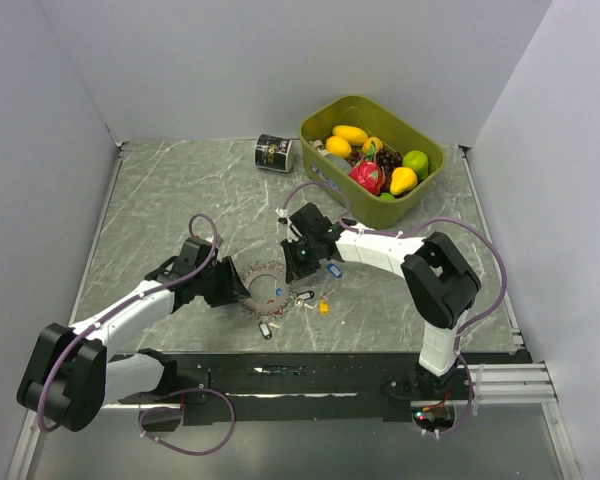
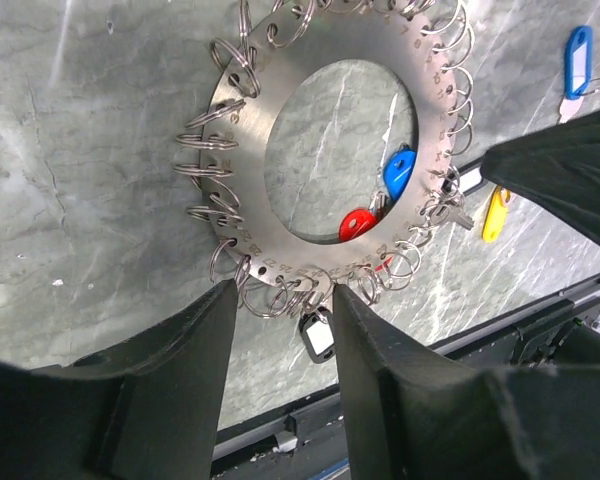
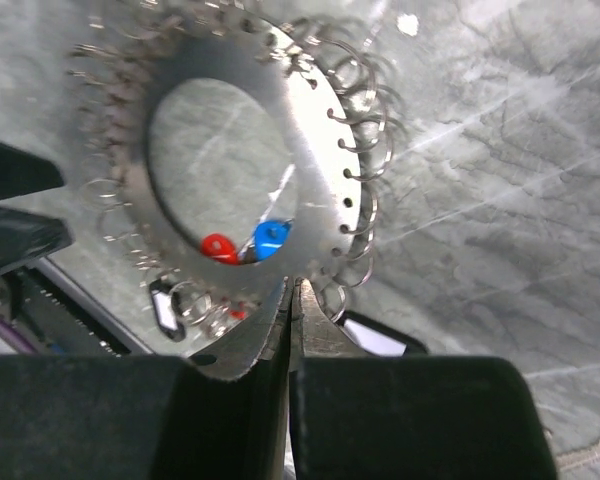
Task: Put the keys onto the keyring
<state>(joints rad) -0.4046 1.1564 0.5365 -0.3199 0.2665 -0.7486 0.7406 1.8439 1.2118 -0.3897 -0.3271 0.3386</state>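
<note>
Engraved marks along the keyring are showing too small to read. Right pincer is sitting clenched at its rim; left pincer is straddling it, grip indeterminable.

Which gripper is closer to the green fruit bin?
Right. The right gripper sits at the keyring's far-right edge, on the side of the green bin; the left gripper is at the ring's left edge, farther off.

The edge of the keyring sits between the fingers of your left gripper; two keys lie in its hole, just ahead of your right gripper.
</note>
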